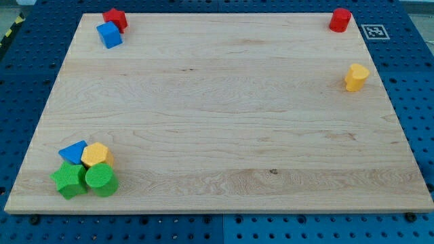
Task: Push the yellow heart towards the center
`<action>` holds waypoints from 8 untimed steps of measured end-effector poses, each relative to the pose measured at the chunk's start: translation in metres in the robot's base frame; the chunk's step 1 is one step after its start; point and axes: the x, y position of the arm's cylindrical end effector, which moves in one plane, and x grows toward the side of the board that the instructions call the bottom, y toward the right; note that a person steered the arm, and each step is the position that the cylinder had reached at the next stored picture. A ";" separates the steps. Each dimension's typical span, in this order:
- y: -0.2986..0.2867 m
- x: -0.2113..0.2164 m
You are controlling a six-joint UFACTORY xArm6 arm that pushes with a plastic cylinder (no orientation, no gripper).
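The yellow heart (356, 76) stands on the wooden board (217, 115) near its right edge, in the upper half of the view. It stands alone, well to the right of the board's middle. My tip and the arm do not show in the view.
A red cylinder (340, 19) stands at the top right corner. A red star (115, 18) and a blue cube (108, 34) sit at the top left. At the bottom left cluster a blue triangle (72, 152), a yellow hexagon (95, 154), a green star (68, 181) and a green cylinder (101, 179).
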 end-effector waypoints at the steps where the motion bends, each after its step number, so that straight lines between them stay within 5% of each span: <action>1: 0.000 -0.033; 4: -0.056 -0.168; 8: -0.115 -0.153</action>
